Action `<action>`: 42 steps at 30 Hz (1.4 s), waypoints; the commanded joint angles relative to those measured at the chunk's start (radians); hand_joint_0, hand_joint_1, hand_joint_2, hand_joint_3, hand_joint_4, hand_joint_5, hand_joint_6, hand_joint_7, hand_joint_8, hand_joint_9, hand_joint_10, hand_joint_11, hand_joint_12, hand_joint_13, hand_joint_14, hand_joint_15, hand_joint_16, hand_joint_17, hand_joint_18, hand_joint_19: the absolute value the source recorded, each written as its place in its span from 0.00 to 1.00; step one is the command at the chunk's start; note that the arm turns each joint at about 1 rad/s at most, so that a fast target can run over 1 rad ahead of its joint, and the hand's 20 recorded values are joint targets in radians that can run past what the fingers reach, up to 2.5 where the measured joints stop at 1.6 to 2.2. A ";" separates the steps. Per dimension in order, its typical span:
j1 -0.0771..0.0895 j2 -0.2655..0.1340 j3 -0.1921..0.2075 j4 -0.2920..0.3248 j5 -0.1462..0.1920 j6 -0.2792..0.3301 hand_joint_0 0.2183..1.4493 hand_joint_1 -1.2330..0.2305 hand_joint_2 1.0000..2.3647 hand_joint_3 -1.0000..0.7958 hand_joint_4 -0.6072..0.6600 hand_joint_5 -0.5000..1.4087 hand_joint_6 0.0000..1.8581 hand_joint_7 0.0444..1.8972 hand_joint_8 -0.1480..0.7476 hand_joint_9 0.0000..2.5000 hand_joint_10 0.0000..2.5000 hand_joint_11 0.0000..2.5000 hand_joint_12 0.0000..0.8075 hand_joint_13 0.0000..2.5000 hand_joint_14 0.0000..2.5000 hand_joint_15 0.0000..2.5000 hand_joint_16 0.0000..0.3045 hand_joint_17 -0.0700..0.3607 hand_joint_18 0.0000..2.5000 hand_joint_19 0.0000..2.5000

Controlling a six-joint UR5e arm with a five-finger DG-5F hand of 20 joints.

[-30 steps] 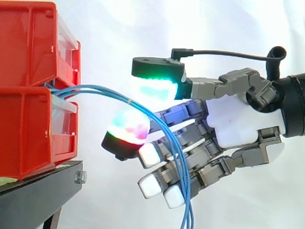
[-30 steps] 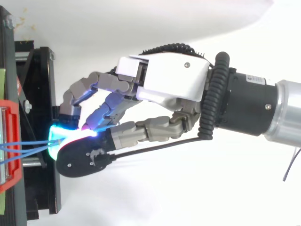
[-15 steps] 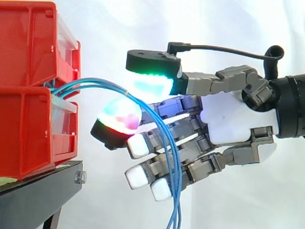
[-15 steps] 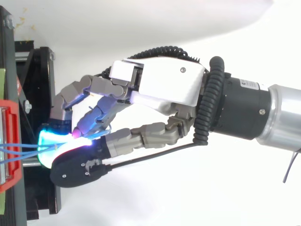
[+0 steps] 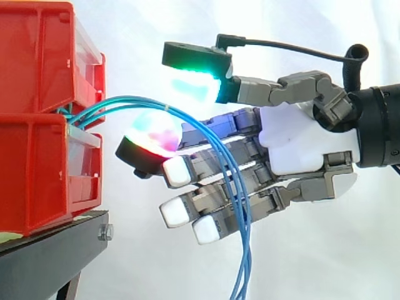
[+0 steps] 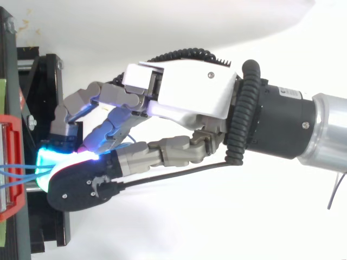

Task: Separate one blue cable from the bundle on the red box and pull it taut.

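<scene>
Because the hand [image 5: 300, 150] is spread, pinching nothing, with blue cables [image 5: 150, 103] draped across its fingers [image 5: 201, 200], it should nip just one strand before drawing away from the red box [image 5: 34, 169].

In the side view, a plain white curtain [image 5: 312, 262] is seen across the whole backdrop, brightly and evenly lit. At the lower left of the frame a black stand [image 5: 44, 253] is seen, with a silver bolt [image 5: 105, 232] set in its edge. In the top view the stand is found along the left edge, against a bright white surface [image 6: 190, 233] that is shaded grey across the top of the frame.
</scene>
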 commanded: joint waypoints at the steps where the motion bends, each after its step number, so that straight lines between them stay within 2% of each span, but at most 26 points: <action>1: -0.001 0.001 0.006 -0.010 0.000 0.002 0.27 0.45 0.01 0.35 0.57 0.18 0.49 0.41 0.40 0.36 0.01 0.23 0.44 0.29 0.01 0.22 0.14 0.38 0.26 0.20; 8: -0.004 0.001 0.012 -0.034 -0.002 0.002 0.29 0.37 0.01 0.45 0.56 0.19 0.50 0.43 0.42 0.37 0.01 0.22 0.46 0.30 0.01 0.22 0.15 0.39 0.28 0.19; 10: -0.004 0.001 0.012 -0.036 -0.003 0.002 0.30 0.34 0.01 0.47 0.54 0.19 0.50 0.43 0.42 0.37 0.01 0.22 0.46 0.30 0.01 0.22 0.14 0.39 0.29 0.19; 14: -0.006 -0.001 0.014 -0.036 -0.003 0.002 0.32 0.31 0.01 0.46 0.51 0.19 0.51 0.46 0.41 0.37 0.01 0.22 0.45 0.30 0.01 0.22 0.14 0.38 0.28 0.19; 21: -0.006 0.001 0.018 -0.046 -0.003 0.002 0.35 0.29 0.01 0.35 0.53 0.18 0.51 0.45 0.39 0.36 0.01 0.23 0.43 0.30 0.01 0.22 0.13 0.37 0.28 0.19; 24: -0.007 0.001 0.021 -0.066 -0.003 0.005 0.31 0.34 0.00 0.28 0.57 0.19 0.50 0.45 0.39 0.37 0.01 0.22 0.43 0.30 0.01 0.22 0.13 0.37 0.28 0.20; 26: -0.006 0.001 0.029 -0.089 -0.003 0.008 0.28 0.38 0.00 0.28 0.57 0.19 0.50 0.44 0.39 0.37 0.01 0.22 0.44 0.30 0.01 0.23 0.13 0.37 0.28 0.20; 27: -0.007 0.001 0.032 -0.100 -0.005 0.008 0.25 0.45 0.00 0.28 0.57 0.20 0.50 0.44 0.40 0.37 0.01 0.22 0.44 0.30 0.01 0.22 0.14 0.38 0.28 0.20; 29: -0.009 0.001 0.037 -0.120 -0.005 0.008 0.23 0.51 0.00 0.28 0.57 0.20 0.50 0.44 0.41 0.37 0.01 0.22 0.45 0.30 0.01 0.22 0.14 0.39 0.27 0.20; 33: -0.010 0.001 0.043 -0.155 -0.005 0.008 0.23 0.56 0.00 0.28 0.57 0.20 0.49 0.44 0.41 0.37 0.01 0.22 0.46 0.29 0.01 0.23 0.14 0.39 0.27 0.20; 35: -0.010 0.001 0.043 -0.160 -0.005 0.009 0.27 0.52 0.00 0.28 0.56 0.19 0.49 0.45 0.40 0.37 0.01 0.22 0.44 0.29 0.01 0.23 0.13 0.37 0.26 0.21; 36: -0.010 0.001 0.043 -0.161 -0.005 0.009 0.28 0.48 0.01 0.33 0.55 0.19 0.49 0.46 0.40 0.37 0.01 0.22 0.43 0.29 0.01 0.23 0.13 0.37 0.26 0.21; 39: -0.010 0.001 0.044 -0.161 -0.005 0.008 0.28 0.41 0.01 0.42 0.55 0.19 0.50 0.47 0.41 0.37 0.01 0.23 0.43 0.29 0.01 0.23 0.13 0.37 0.26 0.20; 42: -0.012 0.001 0.051 -0.161 -0.005 0.006 0.29 0.37 0.01 0.45 0.56 0.19 0.50 0.44 0.42 0.37 0.01 0.22 0.46 0.29 0.01 0.22 0.14 0.39 0.28 0.19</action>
